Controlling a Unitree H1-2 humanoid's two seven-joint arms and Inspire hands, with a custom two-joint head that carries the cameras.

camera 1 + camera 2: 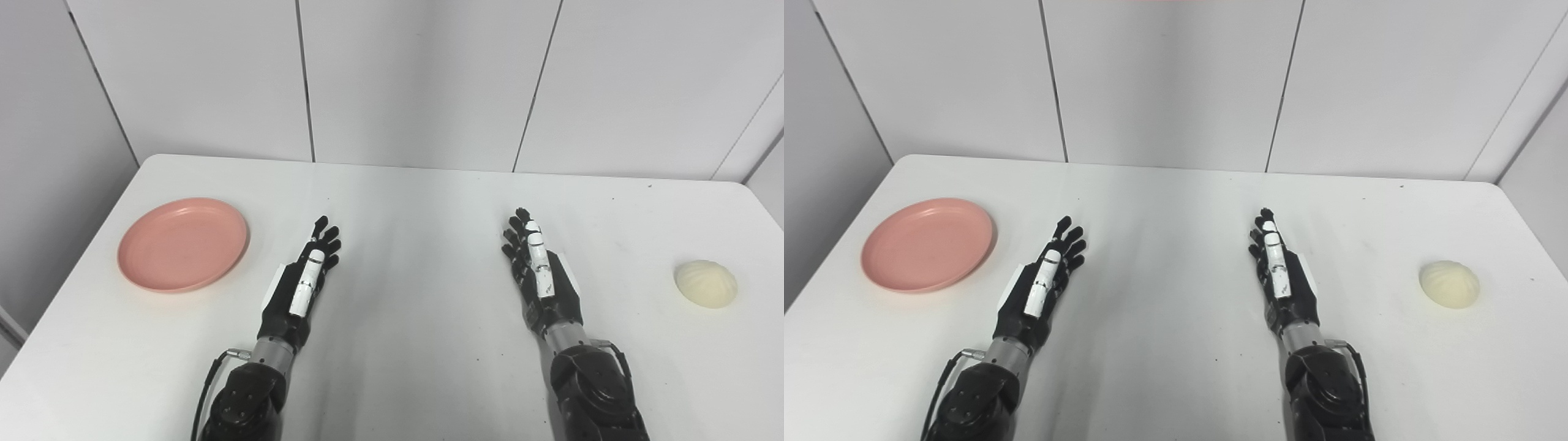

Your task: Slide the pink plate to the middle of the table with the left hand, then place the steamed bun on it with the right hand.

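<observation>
Left hand [303, 275] and right hand [539, 269] flat, fingers extended, empty

Probably a lab test cell: a bare white table [392, 202] boxed in by plain grey wall panels [422, 79].

The table [404, 202] carries everything, with wall panels [422, 79] standing behind its far edge. The plate [184, 243] lies flat near the table's left edge, and the steamed bun [705, 283] sits near the right edge, well apart from the plate and a little nearer the front. Between them the two hands reach in from the front edge. The left hand [303, 278] lies just right of the plate without touching it. The right hand [539, 269] lies right of the middle, well left of the bun. A bare stretch of table separates the hands.
</observation>
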